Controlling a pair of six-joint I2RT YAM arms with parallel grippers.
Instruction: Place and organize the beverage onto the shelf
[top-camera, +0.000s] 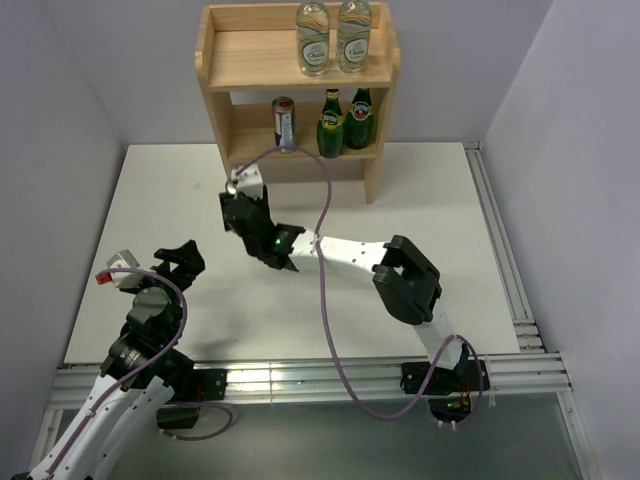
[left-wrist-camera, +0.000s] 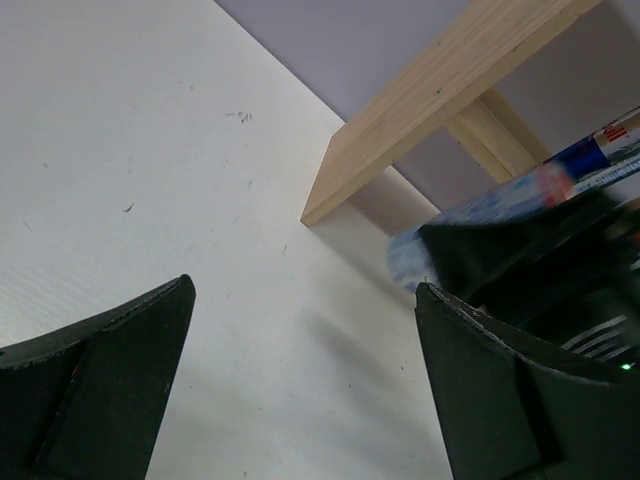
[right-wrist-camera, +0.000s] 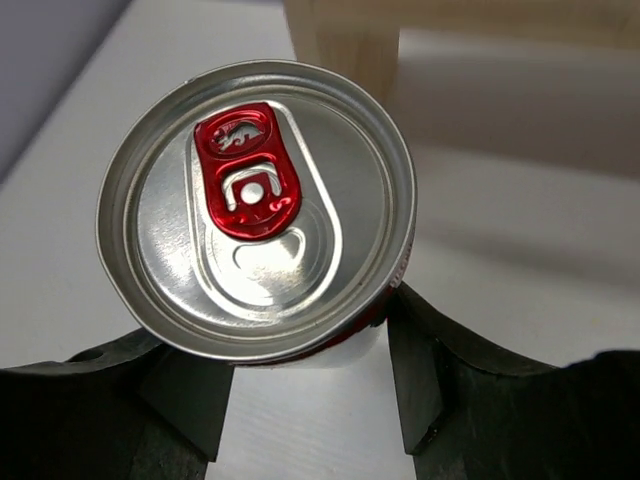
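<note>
Near L: L gripper (left-wrist-camera: 302, 290) open, idle; R gripper (right-wrist-camera: 305, 395) clamped on can (right-wrist-camera: 255, 210) by the shelf (top-camera: 222, 100) L foot.
Keep can upright, lift clear of shelf's side, set it on mid tier beside shelved can (top-camera: 284, 122). Green bottles (top-camera: 331, 125) sit to the right, water bottles (top-camera: 313, 38) up top.

Silver-top can (right-wrist-camera: 250, 270) w/ red tab (right-wrist-camera: 245, 170); pale pine shelf (top-camera: 250, 45)

Overhead, 1 can (top-camera: 235, 186) shows only its lid, its body seemingly hidden under the right gripper (top-camera: 243, 200).
</note>
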